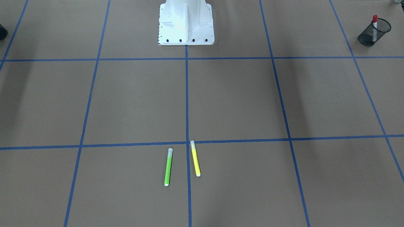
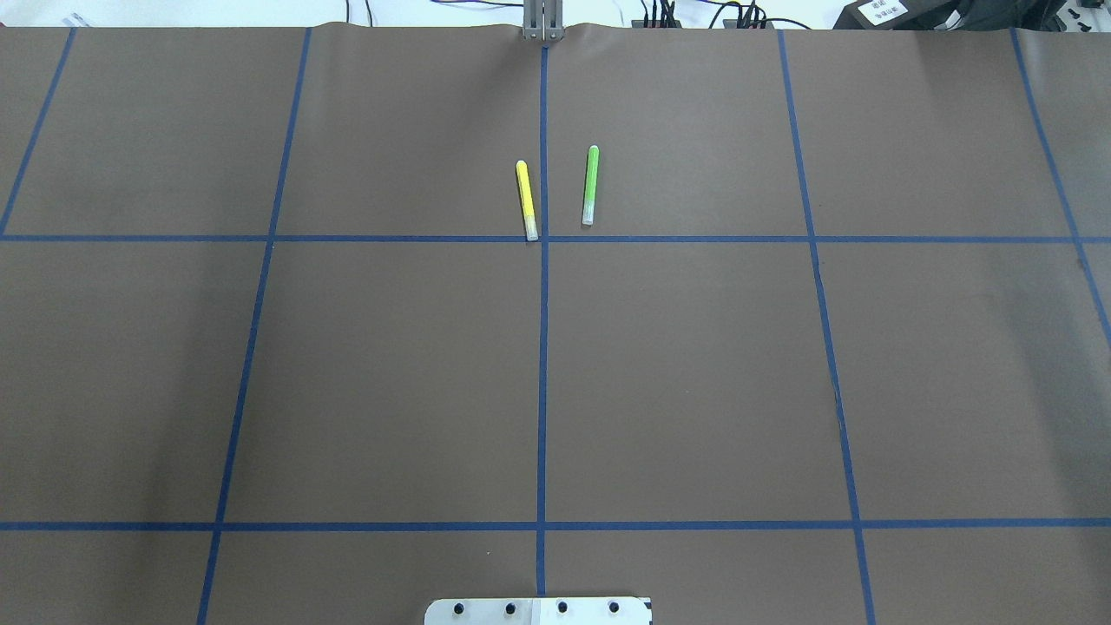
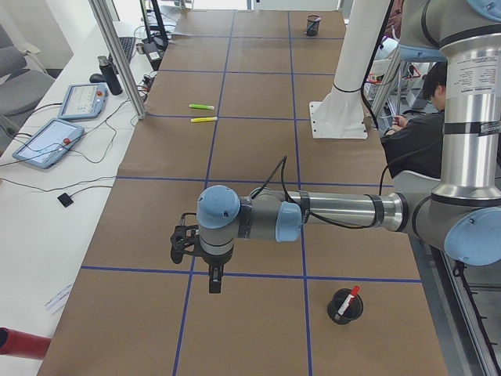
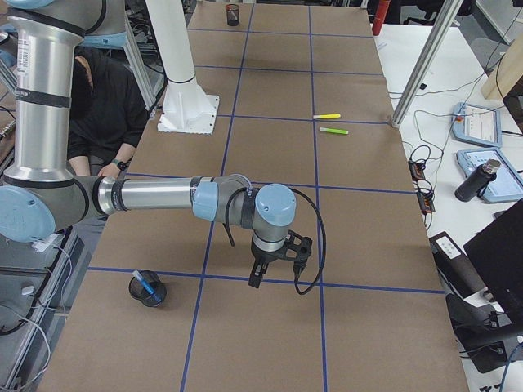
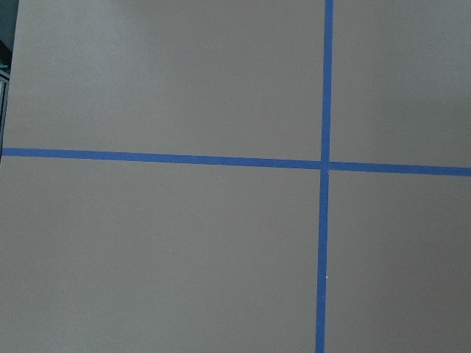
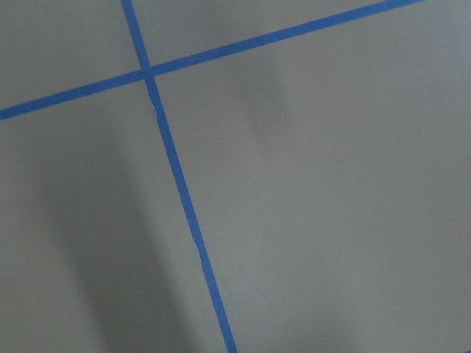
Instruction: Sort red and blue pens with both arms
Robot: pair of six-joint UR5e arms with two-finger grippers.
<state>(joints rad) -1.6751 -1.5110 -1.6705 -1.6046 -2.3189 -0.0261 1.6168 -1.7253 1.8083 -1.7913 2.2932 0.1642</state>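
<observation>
Looking light, stiff and slippery, the red pen [image 1: 374, 22] and blue pen [image 4: 140, 279] want a firm pinch round the middle, though I cannot tell if the left gripper [image 3: 214, 280] or right gripper [image 4: 255, 279] is apart.

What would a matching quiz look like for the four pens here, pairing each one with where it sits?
Things:
1. red pen
2. blue pen
3. green marker
4. yellow marker

Places:
A. in the right-side mesh cup, near the right arm
B. lying flat, on the robot's left of the centre tape line
C. in the left-side mesh cup, near the left arm
D. lying flat, on the robot's right of the centre tape line

Pairs: 1-C, 2-A, 3-D, 4-B.
</observation>
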